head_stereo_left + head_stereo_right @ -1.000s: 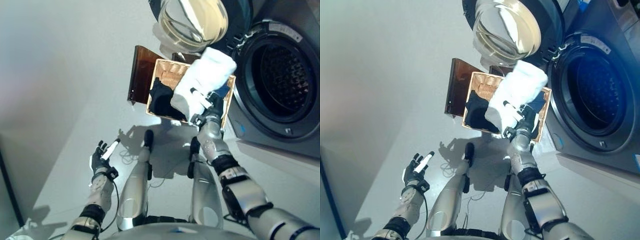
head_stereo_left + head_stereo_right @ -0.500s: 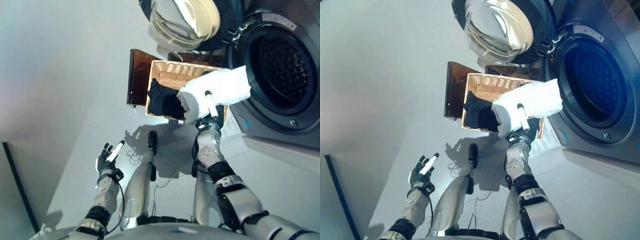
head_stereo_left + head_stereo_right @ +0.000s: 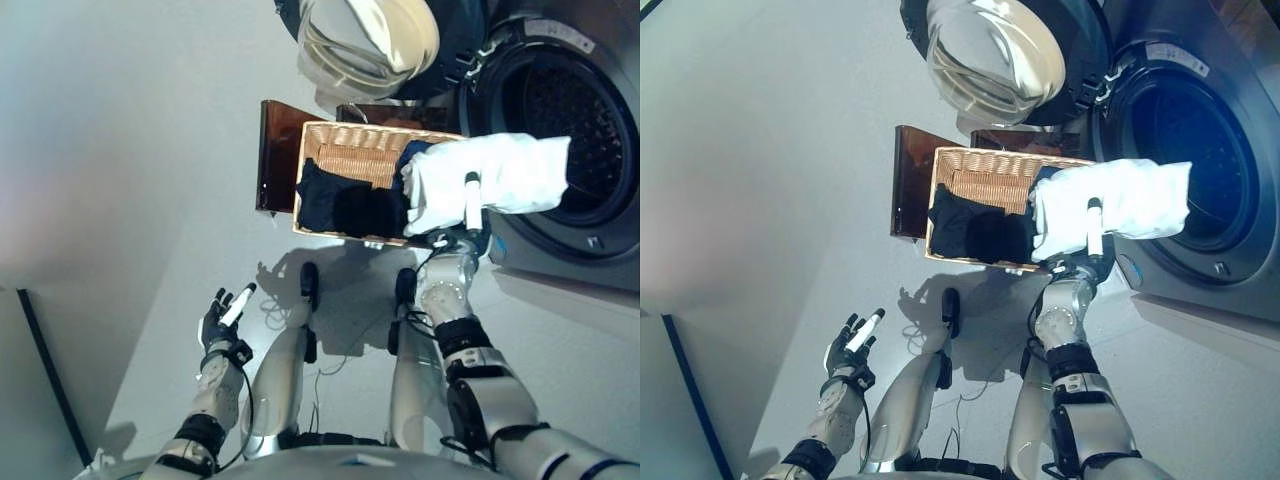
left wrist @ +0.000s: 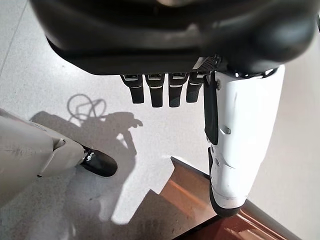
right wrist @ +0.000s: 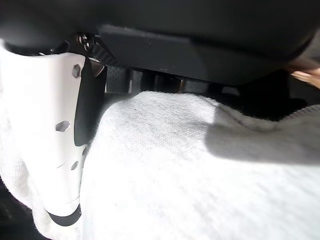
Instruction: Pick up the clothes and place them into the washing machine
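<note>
While the white garment (image 3: 487,182) still hangs partly over the wicker basket (image 3: 345,160), its far end already reaches across the washing machine (image 3: 590,150) rim toward the dark drum opening (image 3: 560,110). Right hand (image 3: 462,232) grips it from below, thumb laid up over the cloth, fingers curled under it; the right wrist view shows the fabric bunched against the palm. Dark clothes (image 3: 350,208) lie in the basket, not yet handled. Open door (image 3: 365,40) stands above the basket, clear of the route.

Judgement: mid-transfer of the first piece. To do it well, carry the hand deep past the rim before letting go, so the trailing end does not drape over the lip and slide out.

Left hand (image 3: 222,318) idle, low by the floor, fingers spread and empty.
</note>
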Controlling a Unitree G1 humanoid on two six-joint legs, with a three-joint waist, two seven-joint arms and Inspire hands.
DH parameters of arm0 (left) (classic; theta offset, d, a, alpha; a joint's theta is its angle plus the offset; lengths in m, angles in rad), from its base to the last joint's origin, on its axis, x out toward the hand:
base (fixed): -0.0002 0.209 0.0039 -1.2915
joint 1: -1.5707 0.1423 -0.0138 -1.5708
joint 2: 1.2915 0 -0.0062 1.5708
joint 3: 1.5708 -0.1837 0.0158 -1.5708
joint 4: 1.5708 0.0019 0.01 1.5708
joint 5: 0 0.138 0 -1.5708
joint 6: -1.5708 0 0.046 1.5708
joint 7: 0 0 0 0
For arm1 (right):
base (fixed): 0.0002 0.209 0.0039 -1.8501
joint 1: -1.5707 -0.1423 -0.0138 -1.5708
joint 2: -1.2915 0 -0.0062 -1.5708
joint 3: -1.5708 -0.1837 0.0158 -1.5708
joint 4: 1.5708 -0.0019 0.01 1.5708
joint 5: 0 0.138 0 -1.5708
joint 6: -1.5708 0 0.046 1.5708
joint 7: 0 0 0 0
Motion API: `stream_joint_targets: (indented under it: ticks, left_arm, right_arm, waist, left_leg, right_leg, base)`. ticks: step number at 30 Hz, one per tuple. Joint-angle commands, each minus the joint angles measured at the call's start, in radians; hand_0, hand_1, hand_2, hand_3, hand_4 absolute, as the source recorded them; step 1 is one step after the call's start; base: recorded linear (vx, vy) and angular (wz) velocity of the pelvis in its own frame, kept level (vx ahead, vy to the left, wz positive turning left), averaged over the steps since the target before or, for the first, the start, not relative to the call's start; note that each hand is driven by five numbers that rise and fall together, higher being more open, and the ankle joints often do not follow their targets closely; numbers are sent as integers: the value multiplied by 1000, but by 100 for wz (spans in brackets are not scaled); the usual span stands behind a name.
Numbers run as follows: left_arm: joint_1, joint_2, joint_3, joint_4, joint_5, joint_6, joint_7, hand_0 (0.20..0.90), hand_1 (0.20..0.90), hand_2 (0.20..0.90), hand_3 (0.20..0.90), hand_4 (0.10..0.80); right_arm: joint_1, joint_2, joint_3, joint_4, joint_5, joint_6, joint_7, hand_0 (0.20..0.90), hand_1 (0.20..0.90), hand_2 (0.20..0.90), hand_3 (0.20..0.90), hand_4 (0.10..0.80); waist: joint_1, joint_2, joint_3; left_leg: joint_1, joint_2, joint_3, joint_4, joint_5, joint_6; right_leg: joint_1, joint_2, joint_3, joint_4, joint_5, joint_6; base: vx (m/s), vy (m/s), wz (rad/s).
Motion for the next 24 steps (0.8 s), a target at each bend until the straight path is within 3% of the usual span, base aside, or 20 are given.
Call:
stream_joint_targets:
  ticks: [1,13,24]
  left_arm:
    - [53,47,1,-26,-17,-27,7,900,900,900,900,800]
    - [64,52,-30,-50,-32,-25,-23,900,900,900,900,800]
    - [59,55,-52,-75,-56,-26,-33,900,900,900,900,800]
  right_arm:
    - [-78,-52,-24,-137,-28,-107,31,200,200,200,200,300]
    - [-271,-208,-52,-42,-3,-97,7,200,200,200,200,300]
    - [-381,-278,-33,14,34,-87,17,200,200,200,200,300]
  waist:
    - [-9,2,-47]
    - [-6,23,-55]
    - [-7,16,-53]
  left_leg:
    - [-32,10,12,84,-75,-69]
    - [-22,8,28,65,-74,-69]
    - [-27,11,28,71,-76,-71]
  right_leg:
    - [58,-76,8,-68,-14,60]
    - [43,-72,23,-60,-21,60]
    - [26,-64,32,-33,-35,55]
  base:
    - [21,-10,-7]
    - [7,-3,-3]
    - [14,-10,-2]
